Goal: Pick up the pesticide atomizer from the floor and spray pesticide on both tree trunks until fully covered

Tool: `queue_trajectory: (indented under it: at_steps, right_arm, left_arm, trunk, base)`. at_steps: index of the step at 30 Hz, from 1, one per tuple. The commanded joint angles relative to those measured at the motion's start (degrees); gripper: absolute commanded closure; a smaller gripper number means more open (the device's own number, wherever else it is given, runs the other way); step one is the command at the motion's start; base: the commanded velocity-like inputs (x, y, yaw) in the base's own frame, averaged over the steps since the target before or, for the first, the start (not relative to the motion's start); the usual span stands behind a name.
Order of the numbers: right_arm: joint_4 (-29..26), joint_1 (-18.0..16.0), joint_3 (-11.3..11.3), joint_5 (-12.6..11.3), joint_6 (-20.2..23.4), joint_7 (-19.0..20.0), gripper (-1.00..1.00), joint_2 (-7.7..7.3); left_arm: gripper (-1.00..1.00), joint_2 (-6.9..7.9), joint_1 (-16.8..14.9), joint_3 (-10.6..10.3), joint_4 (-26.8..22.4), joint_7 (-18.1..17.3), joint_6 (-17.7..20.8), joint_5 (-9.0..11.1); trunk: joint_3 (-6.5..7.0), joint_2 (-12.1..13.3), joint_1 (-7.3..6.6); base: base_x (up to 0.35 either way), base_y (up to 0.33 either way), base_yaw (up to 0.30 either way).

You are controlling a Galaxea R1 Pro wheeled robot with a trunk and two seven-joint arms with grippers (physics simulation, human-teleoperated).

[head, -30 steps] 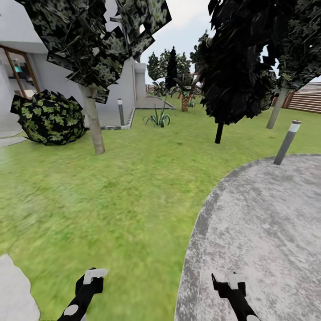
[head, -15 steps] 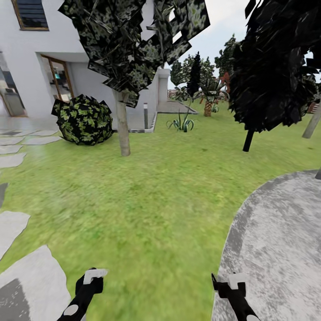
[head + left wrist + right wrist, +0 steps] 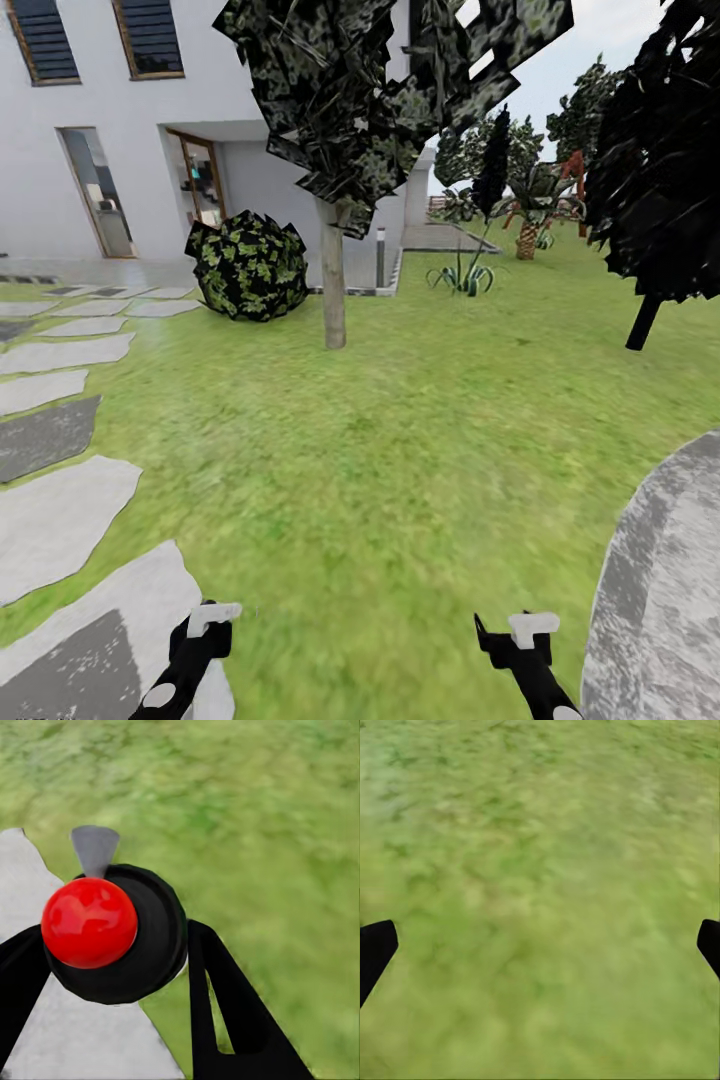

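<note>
Carrying stage, by the look of it: pesticide atomizer already picked up and held in the left gripper. Left gripper [image 3: 214,618] and right gripper [image 3: 520,632] low at the near edge of the head view, the right over the lawn [image 3: 400,440], the left over the edge of a pale stepping stone. Right jaws spread wide, to judge by the two dark tips at opposite edges of the right wrist view, with only grass [image 3: 540,900] between; left jaws around the atomizer, whose red ball on a black disc [image 3: 90,922] blocks most of that wrist view. One thick pale trunk [image 3: 333,275] far ahead, centre-left, under dark foliage, with a round bush [image 3: 248,265] just to its left and the white house [image 3: 90,120] behind. Pale stepping stones [image 3: 60,520] on the near left; a curve of grey mottled paving [image 3: 665,600] at the near right. Likely next: keep turning left with the atomizer held, then drive up close enough to a tree to spray it.
</note>
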Motion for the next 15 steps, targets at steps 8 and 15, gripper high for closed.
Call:
queue_trajectory:
  at_steps: [8,15]
  right_arm:
    - [0.00,0.00,0.00,0.00,0.00,0.00,-1.00,0.00]
    - [0.00,-0.02,0.00,0.00,0.00,0.00,-1.00,0.00]
  left_arm:
    - [1.00,0.00,0.00,-0.01,-0.01,0.00,0.03,-0.01]
    - [1.00,0.00,0.00,-0.01,0.00,0.03,0.06,-0.01]
  trunk:
    - [0.00,0.00,0.00]
    - [0.00,0.00,0.00]
  base:
    - [0.227,0.281,0.279]
    - [0.228,0.281,0.279]
